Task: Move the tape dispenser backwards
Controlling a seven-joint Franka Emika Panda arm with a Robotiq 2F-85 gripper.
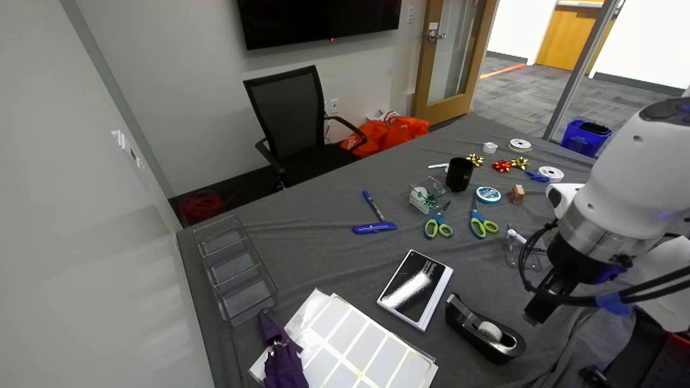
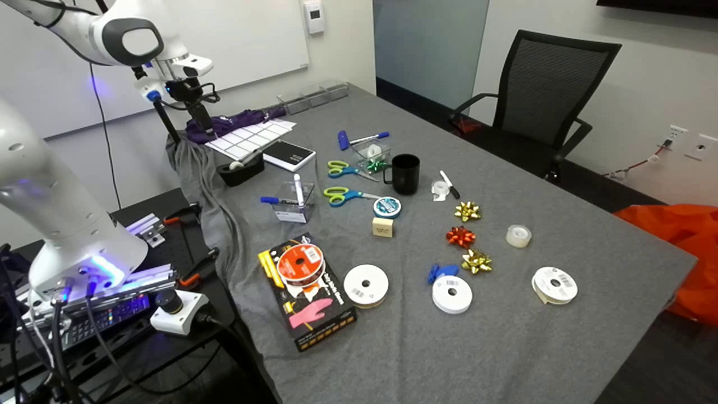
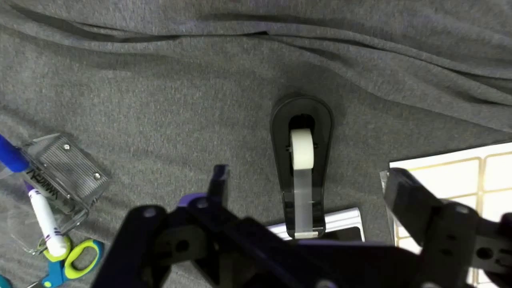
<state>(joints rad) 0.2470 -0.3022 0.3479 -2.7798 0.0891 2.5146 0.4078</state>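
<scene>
The black tape dispenser (image 3: 320,176) is lying on the grey-covered worktop (image 3: 168,132), below the end effector (image 3: 309,178); in the wrist view it is showing between the two spread fingers (image 3: 412,204). A roll of tape (image 3: 303,150) is sitting in its slot, with a clear strip (image 3: 303,200) running from it to the cutting end. The end effector is hovering apart from the dispenser, released, its fingers standing wide apart. Just beside the cutting end, a flat white box with a glossy black top (image 1: 418,285) is lying partly hidden by the end effector in the wrist view. Next to it, sheets of blank labels (image 1: 372,345) are lying partly behind one of the fingers in that view, and a purple fabric bundle (image 1: 283,355) is resting along their edge away from the end effector. On the opposite side of the end effector, a clear pen holder (image 3: 78,162) is containing markers (image 3: 46,224), and two pairs of green-and-blue scissors (image 2: 354,195) are lying near it. Farther from the end effector, a black mug (image 2: 406,177) is standing upright, and gift bows (image 2: 461,237) and white ribbon spools (image 2: 460,298) are lying scattered.
</scene>
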